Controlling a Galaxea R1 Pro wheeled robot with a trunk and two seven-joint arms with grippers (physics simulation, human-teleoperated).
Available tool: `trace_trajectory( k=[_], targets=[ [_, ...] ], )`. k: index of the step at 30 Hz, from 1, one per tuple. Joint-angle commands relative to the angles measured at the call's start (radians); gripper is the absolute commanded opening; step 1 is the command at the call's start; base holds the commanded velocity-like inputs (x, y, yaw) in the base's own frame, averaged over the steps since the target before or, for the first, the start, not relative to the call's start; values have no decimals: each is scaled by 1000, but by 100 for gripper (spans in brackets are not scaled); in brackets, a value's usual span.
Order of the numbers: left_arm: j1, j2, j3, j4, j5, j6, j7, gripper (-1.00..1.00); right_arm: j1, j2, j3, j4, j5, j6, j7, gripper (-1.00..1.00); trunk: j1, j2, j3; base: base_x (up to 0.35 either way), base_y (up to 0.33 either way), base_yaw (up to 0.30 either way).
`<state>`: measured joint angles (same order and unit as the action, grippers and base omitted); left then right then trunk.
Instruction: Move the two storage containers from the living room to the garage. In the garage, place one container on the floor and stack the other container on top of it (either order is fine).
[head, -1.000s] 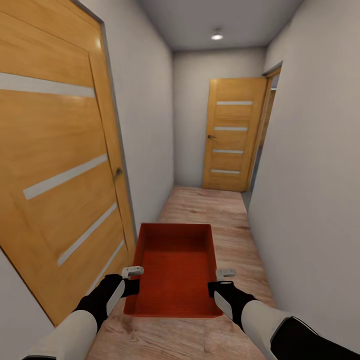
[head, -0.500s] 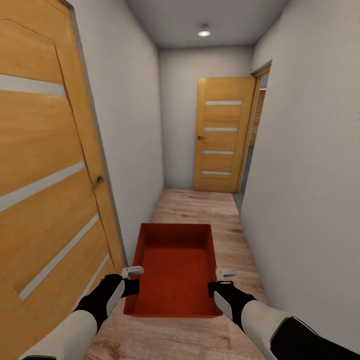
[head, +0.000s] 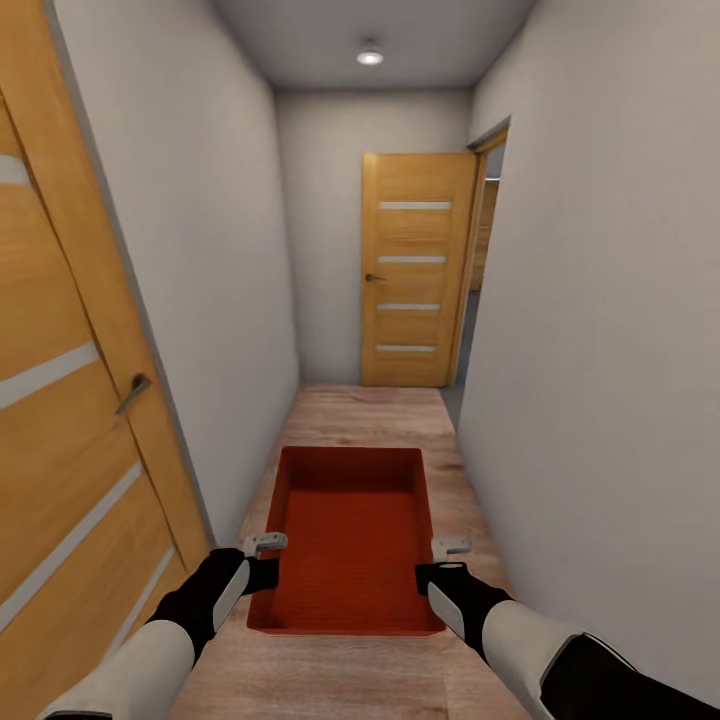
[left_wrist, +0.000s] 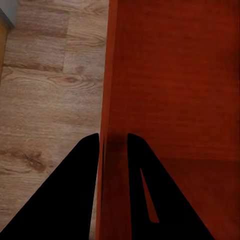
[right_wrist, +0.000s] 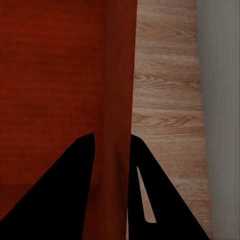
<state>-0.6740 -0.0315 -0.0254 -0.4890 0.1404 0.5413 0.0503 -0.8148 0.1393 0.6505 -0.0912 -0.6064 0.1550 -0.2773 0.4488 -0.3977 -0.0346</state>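
Note:
One orange-red storage container (head: 350, 535) hangs in front of me above the wood-plank hallway floor, carried between both arms. My left gripper (head: 268, 560) is shut on its left wall (left_wrist: 106, 100), one finger inside and one outside. On the opposite side my right gripper (head: 438, 563) is shut on the right wall (right_wrist: 120, 100) in the same way. The bin's inside (left_wrist: 175, 80) is empty. The second container, the living room and the garage are out of view.
I am in a narrow corridor with grey-white walls. A wooden panel door (head: 60, 400) stands close on my left with its handle (head: 132, 392). Another wooden door (head: 415, 270) stands open at the far end beside a doorway (head: 478, 250). The plank floor (head: 370, 415) runs ahead.
The whole view has shifted: the left door has slid off toward the left edge and the far door has moved left. The container and both grippers hold the same place in the picture.

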Motion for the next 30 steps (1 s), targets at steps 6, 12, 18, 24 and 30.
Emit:
trace_trajectory(
  k=[6, 12, 18, 24, 30],
  targets=[
    [0, 1, 5, 0, -31, 8, 16, -100, -1, -1, -5, -3, 27, 6, -8, -100, 1, -2, -2, 323, 0, -6],
    [0, 1, 5, 0, -31, 8, 16, -100, -1, -1, -5, -3, 27, 6, -8, -100, 1, -2, -2, 323, 0, 0],
    [0, 1, 5, 0, -31, 8, 16, -100, -1, -1, -5, -2, 27, 6, -8, -100, 1, -2, -2, 323, 0, 0],
    [0, 1, 5, 0, -31, 8, 16, -100, -1, -2, -5, -3, 27, 6, -8, -100, 1, -2, -2, 322, 0, -34],
    [0, 1, 5, 0, -31, 8, 16, -100, -1, -1, -5, -3, 27, 6, -8, -100, 1, -2, -2, 323, 0, -214]
  ],
)
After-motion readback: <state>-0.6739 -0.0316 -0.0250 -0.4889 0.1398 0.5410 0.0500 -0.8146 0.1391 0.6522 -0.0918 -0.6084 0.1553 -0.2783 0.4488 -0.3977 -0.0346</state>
